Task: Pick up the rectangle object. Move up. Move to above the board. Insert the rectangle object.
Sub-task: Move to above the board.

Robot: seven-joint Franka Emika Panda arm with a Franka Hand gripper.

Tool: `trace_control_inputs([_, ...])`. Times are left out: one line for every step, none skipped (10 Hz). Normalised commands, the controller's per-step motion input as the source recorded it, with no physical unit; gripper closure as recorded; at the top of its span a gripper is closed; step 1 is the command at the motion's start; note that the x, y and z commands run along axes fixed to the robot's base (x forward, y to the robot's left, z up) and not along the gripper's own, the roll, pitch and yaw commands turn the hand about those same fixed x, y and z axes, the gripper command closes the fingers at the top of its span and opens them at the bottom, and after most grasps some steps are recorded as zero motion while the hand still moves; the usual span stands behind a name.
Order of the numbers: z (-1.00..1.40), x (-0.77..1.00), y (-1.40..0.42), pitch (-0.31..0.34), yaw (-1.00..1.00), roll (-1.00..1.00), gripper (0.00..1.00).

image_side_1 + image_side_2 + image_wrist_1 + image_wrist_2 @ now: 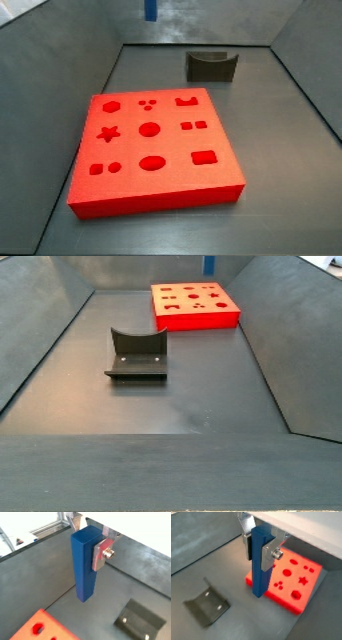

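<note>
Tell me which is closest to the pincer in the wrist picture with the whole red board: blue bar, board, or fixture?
1. Blue bar: held upright in the pincer, touching it.
2. Board: on the floor, just behind the bar's lower end.
3. Fixture: on the floor, off to the opposite side, farthest.

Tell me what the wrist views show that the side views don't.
Only the wrist views show the tool, hanging above the floor, its fingers shut on the upright blue bar. Only the side views show the whole red board, with every cut-out unobstructed and nothing inserted. Both show the board, the fixture and the bar, though a side view catches only a blue sliver at its frame edge, probably the bar's tip.
</note>
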Motion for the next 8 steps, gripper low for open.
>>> trace_control_inputs([0.26,0.14,-1.0,0.064,0.01,0.01,1.0])
trace_control_inputs([0.26,0.14,-1.0,0.078,0.01,0.0,1.0])
trace_control_inputs([0.27,0.16,-1.0,0.098,0.01,0.0,1.0])
trace_control_inputs([0.27,0.18,-1.0,0.114,0.01,0.0,1.0])
trace_control_inputs([0.27,0.2,-1.0,0.122,0.01,0.01,1.0])
trace_control_inputs([0.25,0.22,-0.93,0.128,0.01,0.01,1.0])
trace_control_inputs([0.16,0.17,-0.57,0.126,0.01,0.03,1.0])
trace_control_inputs([0.1,0.13,-0.35,0.117,0.01,0.04,1.0])
